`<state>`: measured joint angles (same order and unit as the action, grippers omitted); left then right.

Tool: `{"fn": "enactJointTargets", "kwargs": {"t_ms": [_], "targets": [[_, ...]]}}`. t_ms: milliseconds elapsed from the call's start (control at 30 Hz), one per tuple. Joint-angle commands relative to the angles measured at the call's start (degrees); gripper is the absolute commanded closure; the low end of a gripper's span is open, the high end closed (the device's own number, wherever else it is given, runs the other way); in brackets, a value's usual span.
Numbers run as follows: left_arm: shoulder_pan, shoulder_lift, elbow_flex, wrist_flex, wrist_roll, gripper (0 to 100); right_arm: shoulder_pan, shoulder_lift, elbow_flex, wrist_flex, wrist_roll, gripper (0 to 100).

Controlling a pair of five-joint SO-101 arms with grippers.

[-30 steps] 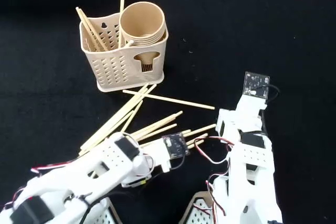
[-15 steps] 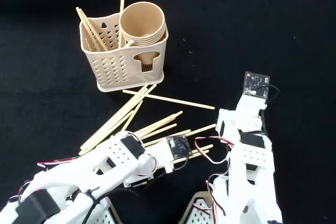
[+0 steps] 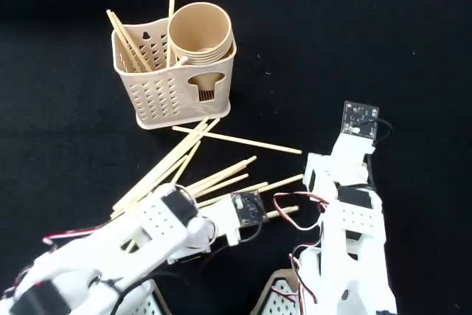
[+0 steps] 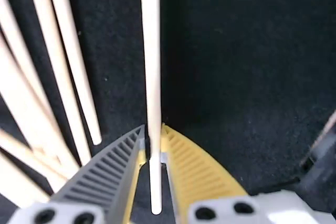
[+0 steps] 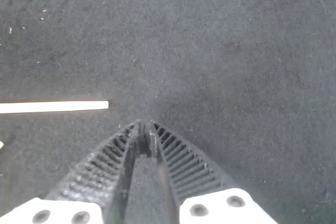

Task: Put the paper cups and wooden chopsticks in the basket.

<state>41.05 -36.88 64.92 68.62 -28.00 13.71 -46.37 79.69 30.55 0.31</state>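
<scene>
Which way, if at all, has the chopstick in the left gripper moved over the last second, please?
Yes. The chopstick has shifted slightly away from the basket, toward the arms' bases.

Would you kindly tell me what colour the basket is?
The basket is beige with perforated walls, clearest in the high view.

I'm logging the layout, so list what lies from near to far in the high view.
held chopstick → lone chopstick lying crosswise → basket
</scene>
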Motion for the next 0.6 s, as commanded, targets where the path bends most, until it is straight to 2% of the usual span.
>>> {"fn": "enactJointTargets", "kwargs": {"t_ms": [0, 400, 567], "targets": [[-3.1, -6.3, -0.9, 3.5, -0.8, 97, -0.8, -0.7, -0.2, -1.2, 0.0, 98.4], [-19.6, -20.0, -6.4, 16.9, -11.1, 97, -0.4, -1.0, -0.2, -1.2, -0.4, 98.4], [-23.9, -26.9, -11.0, 23.2, -13.9, 97, -0.3, -1.1, -0.2, -1.2, -0.4, 98.4]]}}
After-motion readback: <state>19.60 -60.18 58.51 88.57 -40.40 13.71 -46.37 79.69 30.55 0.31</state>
